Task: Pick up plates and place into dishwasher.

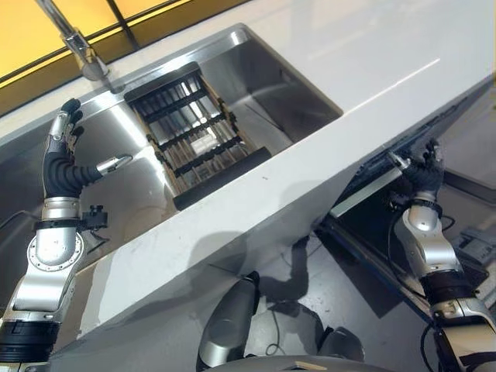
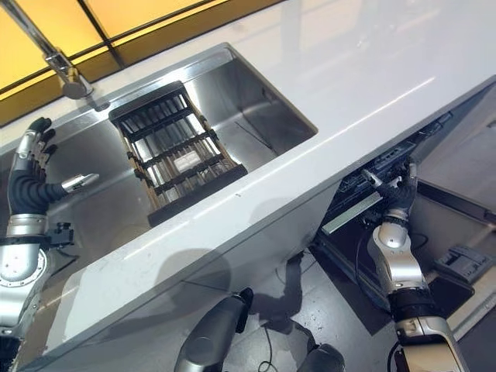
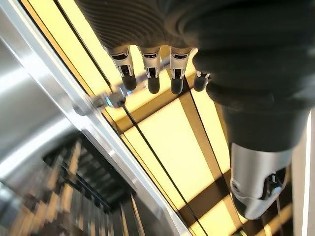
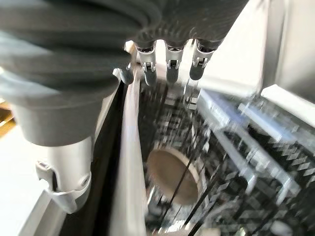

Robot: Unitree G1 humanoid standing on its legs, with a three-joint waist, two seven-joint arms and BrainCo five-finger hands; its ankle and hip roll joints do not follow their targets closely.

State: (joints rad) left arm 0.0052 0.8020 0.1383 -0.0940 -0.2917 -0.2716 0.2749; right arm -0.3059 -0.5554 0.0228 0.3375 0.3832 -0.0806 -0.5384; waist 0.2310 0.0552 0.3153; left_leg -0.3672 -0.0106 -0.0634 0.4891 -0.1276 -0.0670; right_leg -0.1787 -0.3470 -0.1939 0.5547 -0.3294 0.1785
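Observation:
My left hand (image 1: 62, 159) is raised over the left part of the steel sink (image 1: 287, 101), fingers straight and thumb spread, holding nothing; its fingers (image 3: 150, 73) point toward the window. A dark dish rack (image 1: 194, 132) lies in the sink with no plate that I can make out on it. My right hand (image 1: 422, 174) is at the front of the dishwasher (image 2: 372, 182) under the counter, open and empty. Past its fingers (image 4: 170, 61), a round tan plate (image 4: 172, 177) sits among the wires of the dishwasher's rack (image 4: 256, 147).
A white counter (image 1: 372, 70) runs diagonally between the sink and the dishwasher. A steel faucet (image 1: 81, 46) stands at the sink's far edge, below yellow window panes (image 1: 46, 27). The dishwasher's lowered door (image 2: 457, 267) juts out by my right arm.

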